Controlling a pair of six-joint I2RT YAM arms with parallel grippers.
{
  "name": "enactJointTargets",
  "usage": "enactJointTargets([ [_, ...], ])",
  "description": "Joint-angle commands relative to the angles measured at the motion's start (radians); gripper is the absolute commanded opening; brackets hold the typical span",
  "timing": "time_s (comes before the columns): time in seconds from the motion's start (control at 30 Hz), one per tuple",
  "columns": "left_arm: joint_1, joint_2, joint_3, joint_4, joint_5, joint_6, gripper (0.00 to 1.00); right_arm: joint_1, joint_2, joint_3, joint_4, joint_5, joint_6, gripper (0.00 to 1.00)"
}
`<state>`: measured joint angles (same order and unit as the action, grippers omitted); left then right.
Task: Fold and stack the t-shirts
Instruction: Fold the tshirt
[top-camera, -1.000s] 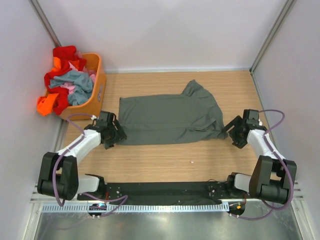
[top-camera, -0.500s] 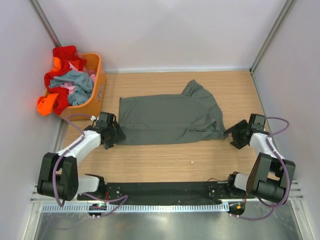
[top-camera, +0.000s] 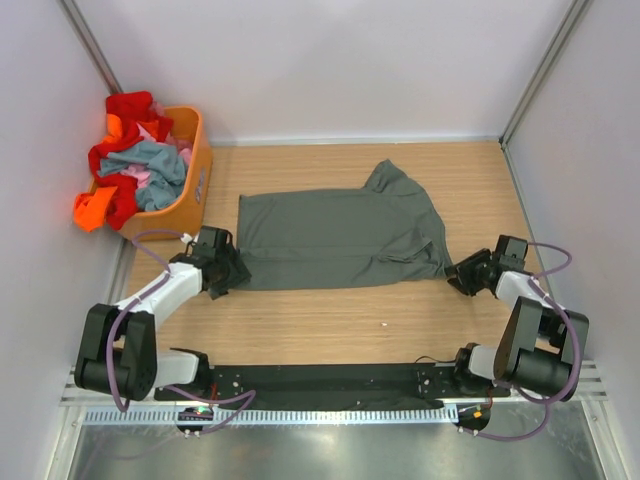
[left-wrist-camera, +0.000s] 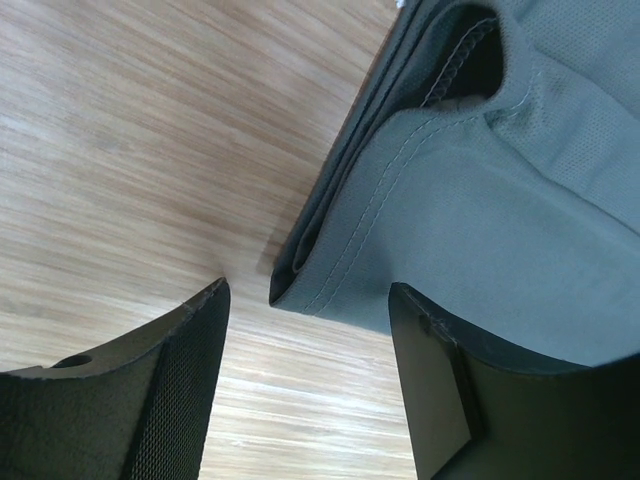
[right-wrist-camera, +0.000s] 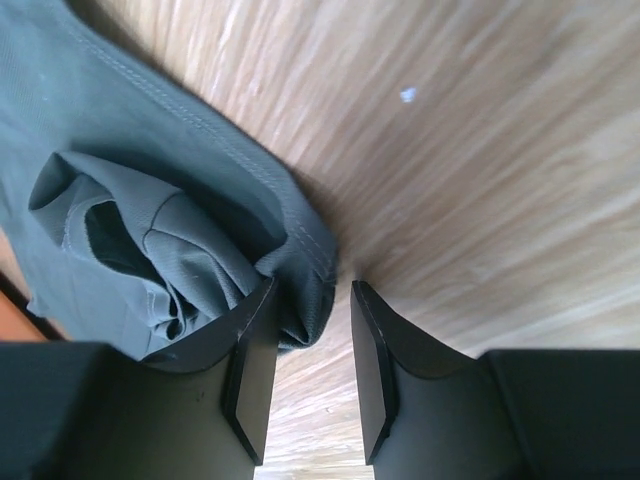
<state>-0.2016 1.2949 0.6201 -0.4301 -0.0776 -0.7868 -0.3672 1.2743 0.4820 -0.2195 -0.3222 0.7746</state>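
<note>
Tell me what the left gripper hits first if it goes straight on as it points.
The grey t-shirt: its near corner sits right ahead of the left gripper, between its open jaws. Depth is unclear; the table may come first.

walls (top-camera: 330, 60): plain white | table (top-camera: 300, 330): light wood grain | lighting: even

The top view is bright and even; soft light seems to come from above. The grey t-shirt (top-camera: 340, 240) makes only a thin shadow on the table (top-camera: 330, 320). In the right wrist view the wood looks smeared and blurry, and the right gripper (right-wrist-camera: 312, 295) is very dark. The left wrist view is sharp.
</note>
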Motion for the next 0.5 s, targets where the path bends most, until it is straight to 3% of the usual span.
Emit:
enactJointTargets([
  [0.0, 0.001, 0.012, -0.014, 0.056, 0.001, -0.022, 0.65, 0.017, 0.030, -0.010, 0.042, 0.001, 0.008, 0.40],
  [0.07, 0.001, 0.014, -0.016, 0.054, -0.002, -0.022, 0.64, 0.016, 0.039, -0.006, 0.043, 0.003, 0.002, 0.40],
  [0.37, 0.001, 0.040, -0.036, 0.091, -0.002, -0.028, 0.53, 0.017, 0.080, -0.023, 0.112, -0.037, 0.002, 0.16],
  [0.4, 0.002, 0.043, -0.034, 0.093, -0.002, -0.026, 0.49, 0.016, 0.082, -0.023, 0.117, -0.041, -0.001, 0.13],
  [0.47, 0.002, 0.053, -0.026, 0.103, 0.002, -0.028, 0.28, 0.016, 0.083, -0.023, 0.127, -0.052, -0.003, 0.01],
])
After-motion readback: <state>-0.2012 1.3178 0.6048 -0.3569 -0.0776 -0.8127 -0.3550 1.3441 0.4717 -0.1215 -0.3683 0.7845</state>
